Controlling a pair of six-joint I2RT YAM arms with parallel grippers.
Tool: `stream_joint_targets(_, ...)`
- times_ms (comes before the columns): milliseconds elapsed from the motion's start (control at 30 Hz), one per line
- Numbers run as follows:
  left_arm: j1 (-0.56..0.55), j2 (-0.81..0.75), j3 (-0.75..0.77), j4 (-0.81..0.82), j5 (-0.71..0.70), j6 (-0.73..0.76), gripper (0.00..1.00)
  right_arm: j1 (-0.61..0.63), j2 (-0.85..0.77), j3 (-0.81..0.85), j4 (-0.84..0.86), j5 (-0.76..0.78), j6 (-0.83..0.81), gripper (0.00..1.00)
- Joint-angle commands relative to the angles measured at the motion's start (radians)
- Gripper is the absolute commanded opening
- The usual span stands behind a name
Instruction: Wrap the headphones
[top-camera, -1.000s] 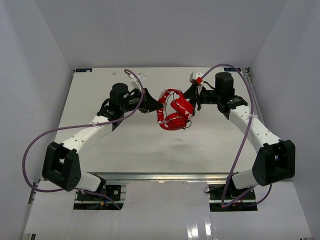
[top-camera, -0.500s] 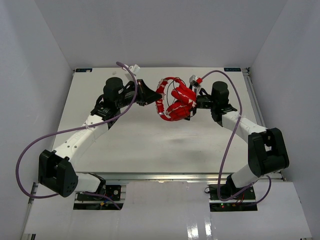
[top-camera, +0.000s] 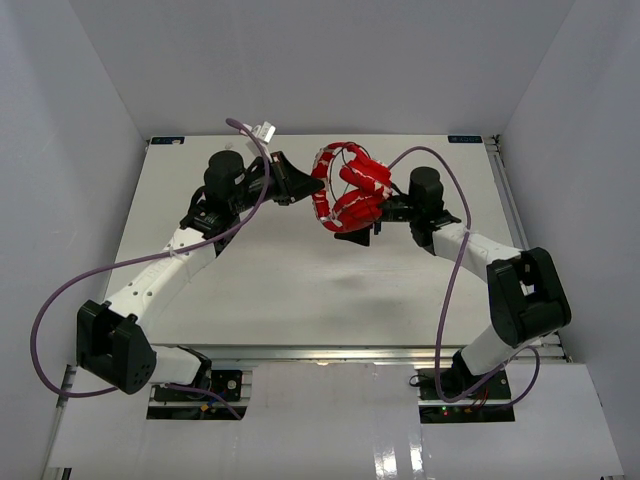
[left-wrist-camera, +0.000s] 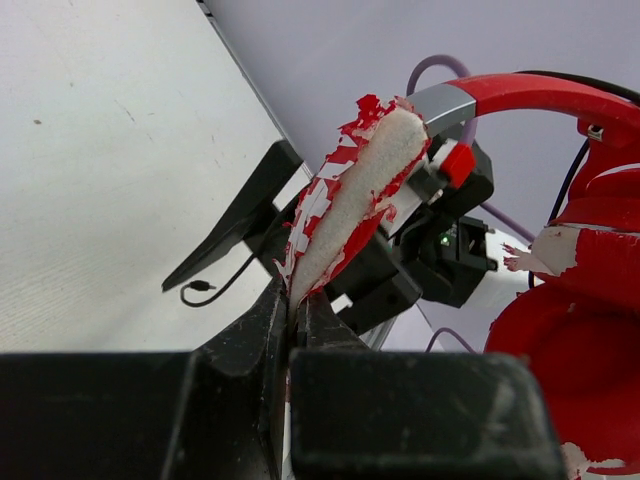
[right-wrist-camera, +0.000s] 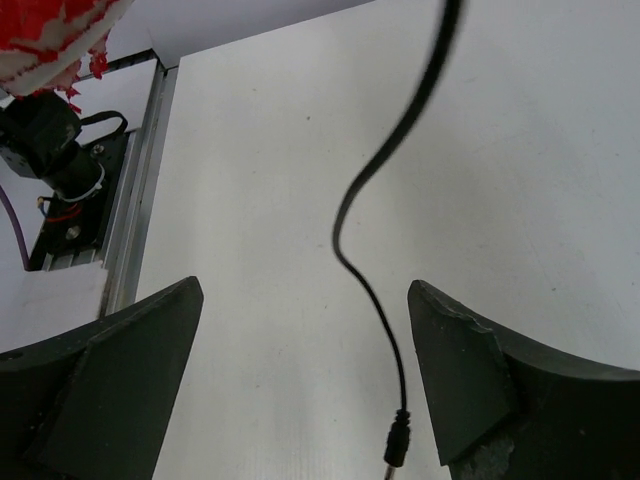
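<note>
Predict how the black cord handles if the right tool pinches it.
Probably floppy: the cord hangs in a loose S-curve between the fingers of the open right tool. Its plug looks unheld, since the left tool grips the headphones at the headband, so it may swing. Thin and smooth-looking; it could slip from a light pinch.

Item: red, white-trimmed headphones (top-camera: 345, 190), near the middle of the far edge of the table (top-camera: 250, 290); left gripper (top-camera: 316, 187) touching their left side, right gripper (top-camera: 356, 232) at their near-right side.
</note>
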Motion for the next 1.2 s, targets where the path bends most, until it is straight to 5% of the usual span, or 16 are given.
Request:
stream_joint_targets(0,-0.003,-0.054,0.057,0.066,-0.029,-0.070,0.00,0.062,0.052,0.053,-0.058,0.022,-0.128,0.84)
stream_joint_targets(233,-0.003,-0.088,0.080,0.037,-0.071,-0.082,0.00,0.090,0.118,0.142,-0.126,0.073,-0.193,0.61)
stream_joint_targets(333,-0.002,-0.103,0.070,0.032,-0.096,-0.081,0.00,0.090,0.093,0.108,-0.136,0.066,-0.221,0.41)
stream_joint_targets(400,-0.002,-0.110,0.060,0.021,-0.135,-0.081,0.00,0.090,0.054,0.080,-0.152,0.062,-0.237,0.19)
stream_joint_targets(500,-0.002,-0.134,0.042,-0.023,-0.231,-0.091,0.00,0.090,-0.057,-0.005,-0.195,0.087,-0.275,0.08)
stream_joint_targets(800,-0.002,-0.173,-0.089,-0.073,-0.661,-0.244,0.00,0.156,-0.329,-0.059,-0.556,0.405,-0.463,0.08)
stream_joint_targets(1167,-0.002,-0.053,-0.157,-0.238,-0.738,-0.177,0.00,0.311,-0.318,0.030,-0.844,0.993,-0.710,0.08)
